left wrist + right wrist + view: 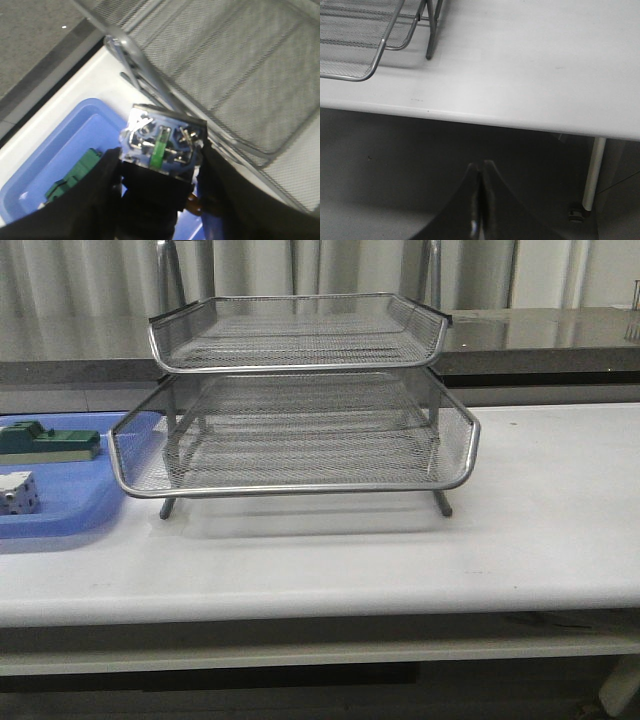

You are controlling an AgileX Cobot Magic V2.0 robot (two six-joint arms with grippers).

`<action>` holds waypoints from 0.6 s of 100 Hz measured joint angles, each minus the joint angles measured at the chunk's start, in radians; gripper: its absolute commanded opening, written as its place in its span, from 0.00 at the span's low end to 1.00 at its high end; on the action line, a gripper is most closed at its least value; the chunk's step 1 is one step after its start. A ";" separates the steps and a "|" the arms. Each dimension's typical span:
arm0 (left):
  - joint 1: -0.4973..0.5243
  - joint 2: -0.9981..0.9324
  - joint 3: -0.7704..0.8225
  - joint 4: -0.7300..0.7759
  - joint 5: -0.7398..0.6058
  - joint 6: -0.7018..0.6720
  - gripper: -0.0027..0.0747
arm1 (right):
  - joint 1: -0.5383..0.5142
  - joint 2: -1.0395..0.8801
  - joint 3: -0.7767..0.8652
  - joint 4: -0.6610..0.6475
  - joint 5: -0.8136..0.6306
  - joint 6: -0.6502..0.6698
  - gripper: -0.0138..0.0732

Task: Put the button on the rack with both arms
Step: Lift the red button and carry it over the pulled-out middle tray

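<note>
1. Far left in my front view sits the flat blue plastic tray (60, 515), holding a green block (50, 443) and a white cube with holes (18, 493). Neither arm shows in this view.

2. My left wrist camera shows the left gripper (157, 187) closed on the button (161, 145), a small push-button switch. I see only its underside: a clear-fronted block with silver terminals and a green strip, on a black body. Its head is out of sight. The black fingers (102, 185) clamp it from both sides, and it hangs above the tray's edge, just beside the rack.

3. My judgement on handling: it is light, rigid and hard-shelled, so it will not deform, but the smooth plastic faces could slip under a loose pinch. The flat sides of the black body are the place to grip. I would keep pads off the metal terminals, which look thin and bendable.

4. Centre is the rack (300, 480), a silver wire-mesh letter tray stand on metal legs. Two tiers are visible in front, both showing nothing on them. The open mesh may let a small part tip or snag, so I would set it down flat.

5. On the right, the right gripper (479, 200) has its fingertips pressed together, holding nothing. It hangs off the table's (530, 65) front edge, well apart from the rack's leg.
</note>
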 measured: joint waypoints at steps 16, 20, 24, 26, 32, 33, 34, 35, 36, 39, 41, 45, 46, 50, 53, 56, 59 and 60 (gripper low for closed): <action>-0.093 -0.047 0.096 0.000 0.002 0.010 0.02 | 0.000 0.000 0.000 0.000 0.000 0.000 0.08; -0.116 -0.048 0.107 0.000 0.002 0.010 0.02 | 0.000 0.000 0.000 0.000 0.000 0.000 0.08; -0.144 -0.048 0.119 0.000 0.002 0.010 0.02 | 0.000 0.000 0.000 0.000 0.000 0.000 0.08; -0.158 -0.048 0.124 0.000 0.000 0.010 0.02 | 0.000 0.000 0.000 0.000 0.000 0.000 0.08; -0.205 -0.048 0.132 0.000 0.000 0.017 0.02 | 0.000 0.000 0.000 0.000 0.000 0.000 0.08; -0.210 -0.048 0.135 0.000 0.000 0.019 0.02 | 0.000 0.000 0.000 0.000 0.000 0.000 0.08; -0.215 -0.048 0.136 0.000 0.000 0.021 0.02 | 0.000 0.000 0.000 0.000 0.000 0.000 0.08; -0.226 -0.048 0.136 0.000 0.000 0.021 0.02 | 0.000 0.000 0.000 0.000 0.000 0.000 0.08; -0.231 -0.048 0.139 0.000 0.000 0.024 0.02 | 0.000 0.000 0.000 0.000 0.000 0.000 0.08; -0.257 -0.048 0.143 0.000 0.000 0.031 0.02 | 0.000 0.000 0.000 0.000 0.000 0.000 0.08; -0.267 -0.048 0.146 0.000 0.000 0.036 0.02 | 0.000 0.000 0.000 0.000 0.000 0.000 0.08; -0.297 -0.048 0.155 0.003 0.000 0.044 0.02 | 0.000 0.000 0.000 0.000 0.000 0.000 0.08; -0.307 -0.048 0.156 0.003 0.000 0.047 0.02 | 0.000 0.000 0.000 0.000 0.000 0.000 0.08; -0.332 -0.048 0.165 0.010 0.000 0.052 0.02 | 0.000 0.000 0.000 0.000 0.000 0.000 0.08; -0.356 -0.048 0.169 0.014 0.000 0.054 0.02 | 0.000 0.000 0.000 0.000 0.000 0.000 0.08; -0.374 -0.046 0.173 0.023 0.000 0.054 0.02 | 0.000 0.000 0.000 0.000 0.000 0.000 0.08; -0.390 -0.038 0.176 0.034 0.000 0.056 0.02 | 0.000 0.000 0.000 0.000 0.000 0.000 0.08; -0.398 -0.038 0.176 0.034 0.000 0.056 0.02 | 0.000 0.000 0.000 0.000 0.000 0.000 0.08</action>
